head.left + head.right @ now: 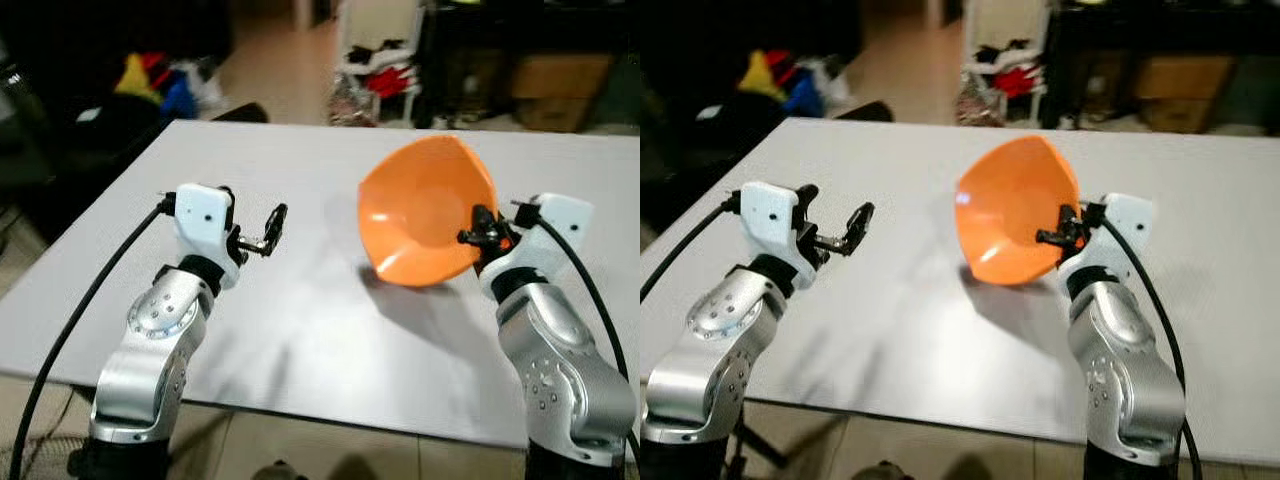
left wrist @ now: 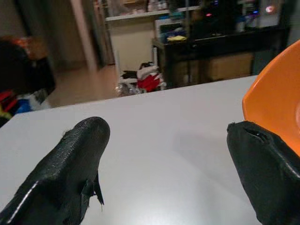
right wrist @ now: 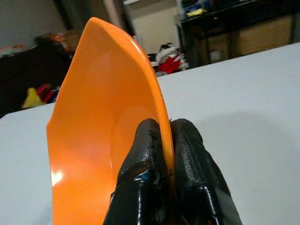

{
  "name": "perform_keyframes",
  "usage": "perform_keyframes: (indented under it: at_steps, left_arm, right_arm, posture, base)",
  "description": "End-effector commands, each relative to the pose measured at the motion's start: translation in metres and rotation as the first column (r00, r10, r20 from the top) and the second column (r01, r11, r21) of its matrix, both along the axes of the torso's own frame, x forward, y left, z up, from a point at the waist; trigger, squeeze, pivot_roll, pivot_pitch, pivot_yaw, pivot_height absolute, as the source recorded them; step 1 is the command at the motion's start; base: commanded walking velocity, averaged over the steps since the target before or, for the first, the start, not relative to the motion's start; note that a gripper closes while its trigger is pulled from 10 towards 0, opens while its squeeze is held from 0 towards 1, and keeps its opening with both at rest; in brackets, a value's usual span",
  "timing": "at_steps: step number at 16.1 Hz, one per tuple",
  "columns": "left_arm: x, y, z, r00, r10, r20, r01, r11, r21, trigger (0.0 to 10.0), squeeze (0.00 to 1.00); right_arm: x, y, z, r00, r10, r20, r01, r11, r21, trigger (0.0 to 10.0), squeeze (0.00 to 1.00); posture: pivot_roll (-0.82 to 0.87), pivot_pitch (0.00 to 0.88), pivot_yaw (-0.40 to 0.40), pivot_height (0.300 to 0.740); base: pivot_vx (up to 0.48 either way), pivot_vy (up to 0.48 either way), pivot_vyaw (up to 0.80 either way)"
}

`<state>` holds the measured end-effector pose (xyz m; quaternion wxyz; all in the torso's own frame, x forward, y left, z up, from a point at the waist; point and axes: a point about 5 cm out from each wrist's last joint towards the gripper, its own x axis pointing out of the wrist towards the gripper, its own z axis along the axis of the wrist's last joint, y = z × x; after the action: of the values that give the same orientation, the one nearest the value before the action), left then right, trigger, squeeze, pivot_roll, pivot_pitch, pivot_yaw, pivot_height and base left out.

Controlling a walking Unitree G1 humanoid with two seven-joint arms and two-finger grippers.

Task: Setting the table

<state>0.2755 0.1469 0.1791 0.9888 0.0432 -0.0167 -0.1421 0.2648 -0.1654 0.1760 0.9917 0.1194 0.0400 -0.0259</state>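
Observation:
An orange bowl (image 1: 425, 210) hangs tilted on its side above the white table (image 1: 300, 330), its hollow facing me. My right gripper (image 1: 482, 233) is shut on the bowl's rim, one finger inside and one outside, as the right wrist view shows (image 3: 164, 154). My left gripper (image 1: 270, 230) hovers over the table to the bowl's left, open with nothing between its fingers (image 2: 75, 159). The bowl's edge (image 2: 276, 108) shows beside the far finger in the left wrist view.
The table's near edge (image 1: 300, 412) runs beneath both arms. Beyond its far edge stand a dark cabinet (image 1: 520, 50), a heap of red and white clutter (image 1: 375, 70) on the floor, and coloured toys (image 1: 160, 80) at the far left.

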Motion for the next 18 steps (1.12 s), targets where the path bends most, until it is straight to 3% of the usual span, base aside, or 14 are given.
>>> perform_keyframes:
  at_steps: [1, 3, 5, 7, 9, 15, 18]
  left_arm:
    - [0.002, 0.005, -0.001, 1.0, 0.015, -0.006, -0.015, 1.0, 0.008, 10.0, 0.0]
    - [0.002, 0.007, 0.0, 0.999, 0.032, 0.001, -0.032, 0.999, 0.005, 10.0, 0.0]
    - [-0.001, 0.008, -0.001, 0.998, 0.065, -0.003, -0.065, 0.998, 0.013, 10.0, 0.0]
    - [-0.004, 0.007, -0.004, 0.998, 0.06, -0.013, -0.06, 0.998, 0.016, 10.0, 0.0]
    - [-0.005, 0.006, -0.006, 0.998, 0.058, -0.012, -0.058, 0.998, -0.001, 10.0, 0.0]
    - [-0.002, 0.004, -0.004, 0.999, 0.048, -0.008, -0.048, 0.999, -0.014, 10.0, 0.0]
    - [-0.006, -0.001, -0.007, 0.999, 0.024, -0.023, -0.025, 0.999, -0.022, 10.0, 0.0]
  right_arm:
    - [0.002, 0.007, 0.011, 0.998, 0.033, 0.055, -0.035, 0.999, 0.024, 10.0, 0.0]
    - [0.006, 0.011, 0.012, 0.997, 0.061, 0.052, -0.063, 0.997, 0.052, 10.0, 0.0]
    - [0.009, 0.013, 0.013, 0.993, 0.112, 0.039, -0.117, 0.984, 0.135, 10.0, 0.0]
    - [0.01, 0.01, 0.012, 0.994, 0.106, 0.034, -0.11, 0.983, 0.147, 10.0, 0.0]
    - [0.009, 0.003, 0.011, 0.996, 0.079, 0.029, -0.083, 0.984, 0.155, 10.0, 0.0]
    - [0.014, 0.0, 0.013, 0.998, 0.06, 0.027, -0.063, 0.989, 0.134, 10.0, 0.0]
    - [0.014, -0.002, 0.015, 0.998, 0.06, 0.022, -0.062, 0.991, 0.123, 10.0, 0.0]
  posture:
    - [0.06, 0.0, 0.068, 0.74]
    - [0.07, 0.0, 0.057, 0.74]
    - [0.08, 0.0, 0.048, 0.74]
    - [0.07, 0.0, 0.047, 0.74]
    - [0.07, 0.0, 0.046, 0.74]
    - [0.08, 0.0, 0.046, 0.74]
    - [0.08, 0.0, 0.045, 0.74]
  base:
    - [0.0, 0.48, 0.0]
    - [0.0, 0.48, 0.0]
    - [0.0, 0.0, 0.0]
    - [0.0, 0.0, 0.0]
    - [0.0, 0.0, 0.0]
    - [0.366, 0.0, 0.0]
    - [0.416, 0.0, 0.53]
